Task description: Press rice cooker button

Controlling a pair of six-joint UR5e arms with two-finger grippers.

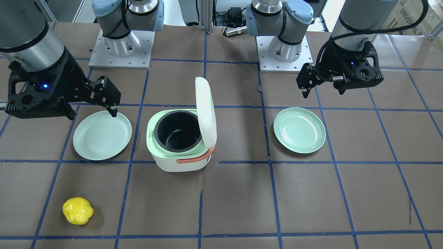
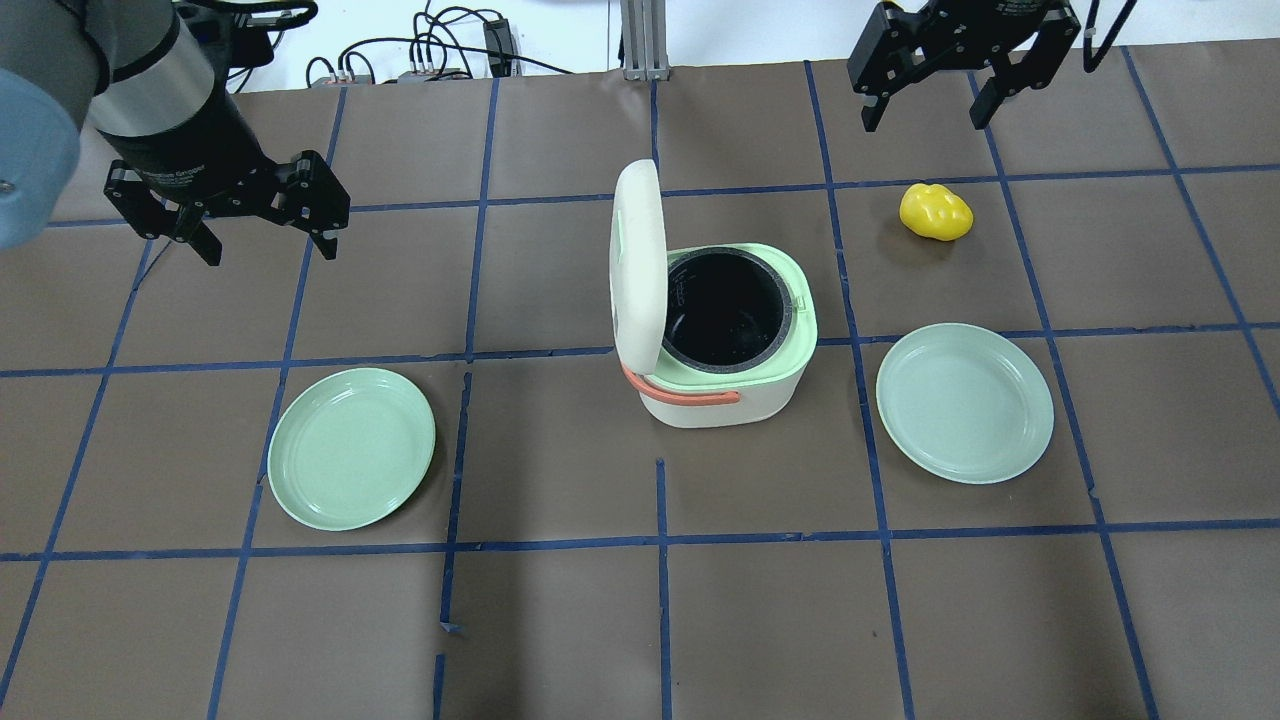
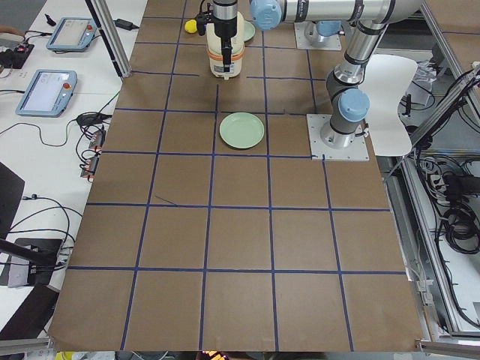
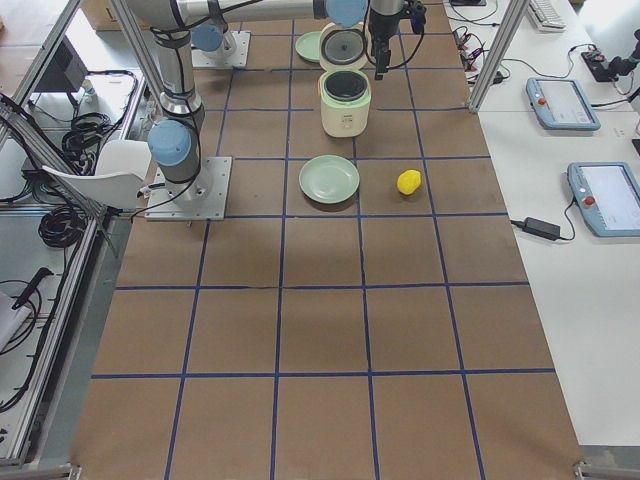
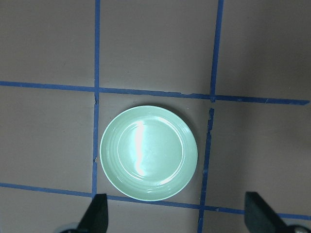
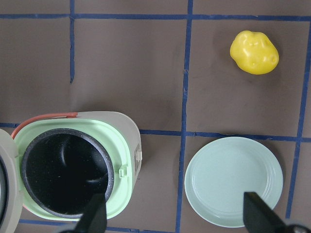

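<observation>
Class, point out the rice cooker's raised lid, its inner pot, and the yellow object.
raised lid (image 2: 638,268), overhead exterior view, middle of its white shell.
inner pot (image 2: 726,322), overhead exterior view, dark bottom.
yellow object (image 2: 936,212), overhead exterior view, its centre.

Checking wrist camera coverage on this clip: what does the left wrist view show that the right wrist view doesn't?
Only the left wrist view: a green plate by itself. Only the right wrist view: the open rice cooker with its dark inner pot, a yellow object and a second green plate. Both: blue tape lines, and an open, empty gripper at the bottom edge, the left gripper and the right gripper.
</observation>
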